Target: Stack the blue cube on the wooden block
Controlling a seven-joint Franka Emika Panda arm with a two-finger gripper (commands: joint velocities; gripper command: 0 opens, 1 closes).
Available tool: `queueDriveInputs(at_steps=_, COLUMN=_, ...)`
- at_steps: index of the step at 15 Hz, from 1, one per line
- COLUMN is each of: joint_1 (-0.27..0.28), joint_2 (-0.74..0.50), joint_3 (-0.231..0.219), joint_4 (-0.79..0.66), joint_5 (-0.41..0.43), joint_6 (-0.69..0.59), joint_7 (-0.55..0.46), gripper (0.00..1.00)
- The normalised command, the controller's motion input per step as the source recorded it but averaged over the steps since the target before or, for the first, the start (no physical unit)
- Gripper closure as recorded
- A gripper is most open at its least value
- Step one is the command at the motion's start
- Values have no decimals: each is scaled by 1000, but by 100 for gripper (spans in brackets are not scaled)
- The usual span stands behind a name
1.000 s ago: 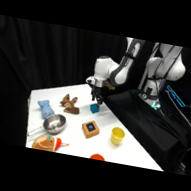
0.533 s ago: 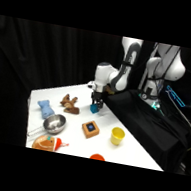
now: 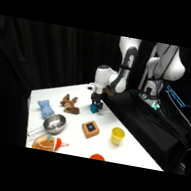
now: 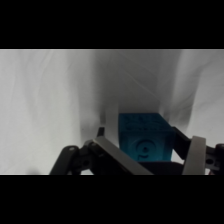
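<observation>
The blue cube (image 3: 95, 109) rests on the white table (image 3: 78, 93) near its far edge. My gripper (image 3: 97, 104) has come down over it from above. In the wrist view the cube (image 4: 145, 140), a figure stamped on its face, sits between the two fingers of the gripper (image 4: 152, 129). The right finger lies close to the cube's side, while a wider gap shows at the left finger, so the gripper is open. The wooden block (image 3: 91, 129), orange-brown with a dark blue centre, lies flat a short way nearer the camera.
A yellow cup (image 3: 118, 135) stands right of the wooden block. A brown soft toy (image 3: 69, 103) and a light blue soft toy (image 3: 44, 107) lie to the left. A metal bowl (image 3: 54, 123) and an orange object (image 3: 47, 142) sit at the front left.
The gripper has moved down and slightly right from above the table until its fingers straddle the blue cube. The cube and the other objects have not moved.
</observation>
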Motion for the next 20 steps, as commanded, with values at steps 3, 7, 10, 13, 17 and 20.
queueDriveInputs(at_steps=3, joint_1=-92, joint_2=47, joint_3=75, joint_4=82, joint_5=-122, joint_6=120, joint_7=141, gripper=40)
queueDriveInputs(at_steps=7, joint_1=-2, joint_2=46, joint_3=-11, joint_4=74, joint_5=-149, joint_6=101, joint_7=171, gripper=70)
queueDriveInputs(at_steps=10, joint_1=292, joint_2=-91, joint_3=-328, joint_4=-27, joint_5=-268, joint_6=47, joint_7=284, gripper=76)
queueDriveInputs(at_steps=13, joint_1=349, joint_2=-242, joint_3=-371, joint_4=-81, joint_5=-271, joint_6=-68, joint_7=281, gripper=77)
queueDriveInputs(at_steps=17, joint_1=297, joint_2=-312, joint_3=-277, joint_4=-58, joint_5=-243, joint_6=-229, joint_7=271, gripper=77)
queueDriveInputs(at_steps=20, joint_1=152, joint_2=-394, joint_3=-97, joint_4=-41, joint_5=-222, joint_6=-413, joint_7=264, gripper=77)
